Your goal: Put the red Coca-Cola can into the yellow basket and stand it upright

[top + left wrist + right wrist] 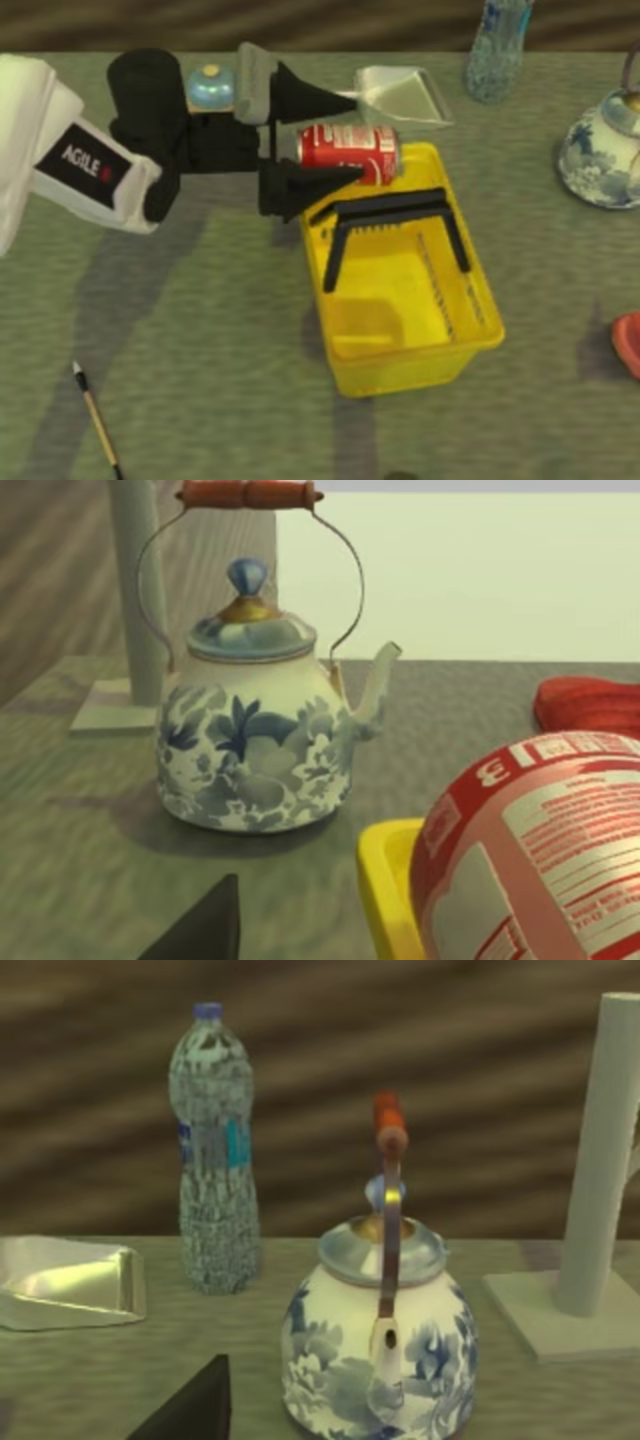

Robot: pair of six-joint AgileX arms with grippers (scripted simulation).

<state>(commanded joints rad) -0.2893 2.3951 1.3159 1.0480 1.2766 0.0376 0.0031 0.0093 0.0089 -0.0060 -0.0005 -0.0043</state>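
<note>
The red Coca-Cola can lies on its side over the far left corner of the yellow basket, between the fingers of my left gripper. That gripper is open. Its far finger stands clear of the can, and its near finger overlaps the can's lower edge. The left wrist view shows the can close up above the basket rim, with a wide gap to the one visible finger. The basket's black handles are folded across it. My right arm is outside the top view, and one finger shows in its wrist view.
A grey dustpan scoop and a small bell lie behind the left gripper. At the right are a water bottle, a blue-and-white teapot and a red dish. A brush pen lies front left.
</note>
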